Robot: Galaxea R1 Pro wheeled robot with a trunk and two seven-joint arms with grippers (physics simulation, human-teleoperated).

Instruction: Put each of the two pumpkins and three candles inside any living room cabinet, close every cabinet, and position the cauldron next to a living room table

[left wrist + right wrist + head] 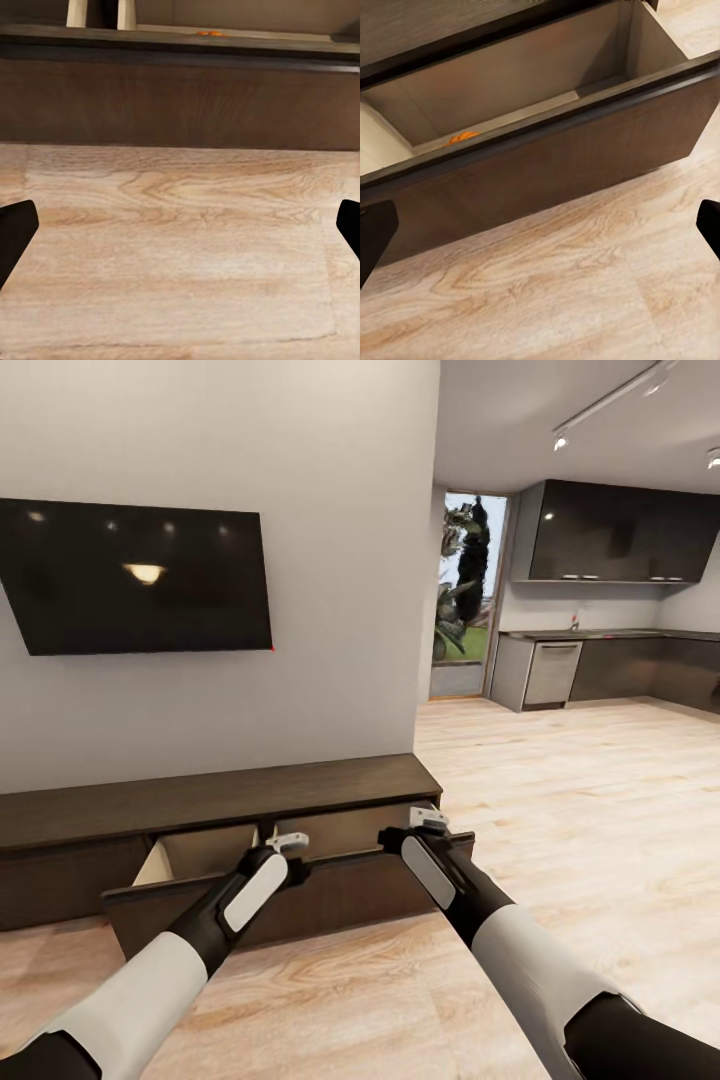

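1. your left gripper and right gripper hover at the pulled-out drawer front, both spread wide, holding nothing
2. the cabinet stands at 12 o'clock, its drawer open
3. a pumpkin lies inside it

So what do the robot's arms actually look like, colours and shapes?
Each arm is a chain of rounded segments: glossy black near the shoulder, a white sleeve-like forearm, then a black wrist with a white oval panel. The left end effector and the right end effector are small pale grey blocks. In the wrist views their fingertips look plain black. No cables or markings show.
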